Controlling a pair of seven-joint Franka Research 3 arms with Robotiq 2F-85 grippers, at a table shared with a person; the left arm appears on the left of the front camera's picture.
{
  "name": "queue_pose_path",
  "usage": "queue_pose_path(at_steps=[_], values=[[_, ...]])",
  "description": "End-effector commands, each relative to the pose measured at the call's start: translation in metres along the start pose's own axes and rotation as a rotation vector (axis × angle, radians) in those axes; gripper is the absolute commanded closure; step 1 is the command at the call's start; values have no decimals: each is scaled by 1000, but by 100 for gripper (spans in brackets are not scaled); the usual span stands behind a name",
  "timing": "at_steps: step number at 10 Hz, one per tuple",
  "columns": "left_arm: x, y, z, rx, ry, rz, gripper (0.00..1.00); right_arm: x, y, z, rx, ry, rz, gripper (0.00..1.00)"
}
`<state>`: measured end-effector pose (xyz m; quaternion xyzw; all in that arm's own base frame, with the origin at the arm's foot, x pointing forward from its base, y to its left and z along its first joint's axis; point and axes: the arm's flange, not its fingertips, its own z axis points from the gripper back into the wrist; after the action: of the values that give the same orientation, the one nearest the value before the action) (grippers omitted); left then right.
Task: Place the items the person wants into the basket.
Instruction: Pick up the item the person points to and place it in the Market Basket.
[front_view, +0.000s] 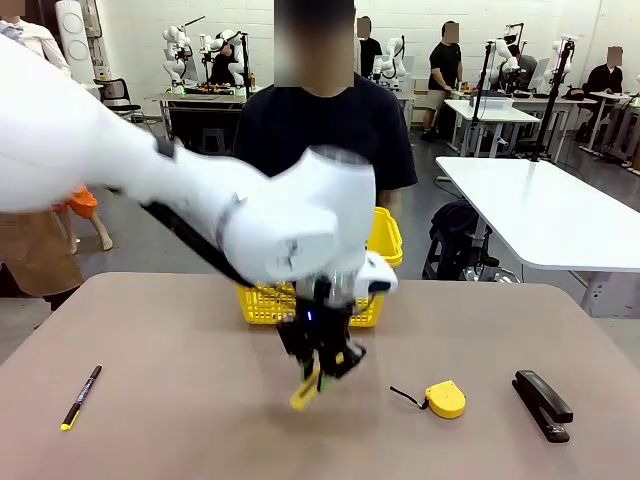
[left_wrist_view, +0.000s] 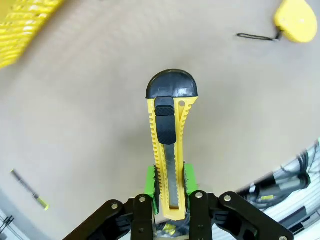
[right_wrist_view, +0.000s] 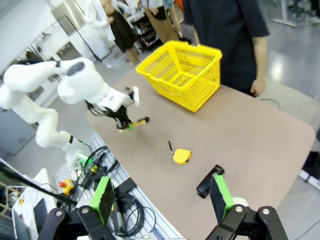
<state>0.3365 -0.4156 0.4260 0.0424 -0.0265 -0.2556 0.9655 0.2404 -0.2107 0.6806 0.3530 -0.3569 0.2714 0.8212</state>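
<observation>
My left gripper (front_view: 322, 368) (left_wrist_view: 169, 180) is shut on the yellow-and-black utility knife (front_view: 306, 392) (left_wrist_view: 170, 150), with the green pads clamping its sides. The knife is held roughly level above the table, black end farthest from me, in front of the yellow basket (front_view: 385, 240) (right_wrist_view: 180, 75). The thin black pen with a yellow tip (front_view: 82, 396) (left_wrist_view: 30, 190) lies on the table's left. The person (front_view: 330, 120) in a dark T-shirt stands behind the basket. My right gripper (right_wrist_view: 161, 196) hangs open and high over the near right corner, holding nothing.
A round yellow tape measure (front_view: 445, 398) (right_wrist_view: 181, 156) and a black stapler (front_view: 543, 404) (right_wrist_view: 209, 181) lie at the right of the brown table (front_view: 180, 350). The person's hand (right_wrist_view: 258, 87) hangs by the far table edge. Cables run along the robot-side edge.
</observation>
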Motion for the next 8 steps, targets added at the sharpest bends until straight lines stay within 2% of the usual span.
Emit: queue_pose_path(at_steps=[1, 4, 8], values=[[-18, 15, 79, 44, -27, -8, 100, 2, -1, 1, 18, -17, 15, 0], [-29, 21, 138, 43, -50, 0, 100, 2, -1, 1, 18, -17, 15, 0], [-35, 22, 151, 63, -65, 13, 100, 2, -1, 1, 18, -17, 15, 0]])
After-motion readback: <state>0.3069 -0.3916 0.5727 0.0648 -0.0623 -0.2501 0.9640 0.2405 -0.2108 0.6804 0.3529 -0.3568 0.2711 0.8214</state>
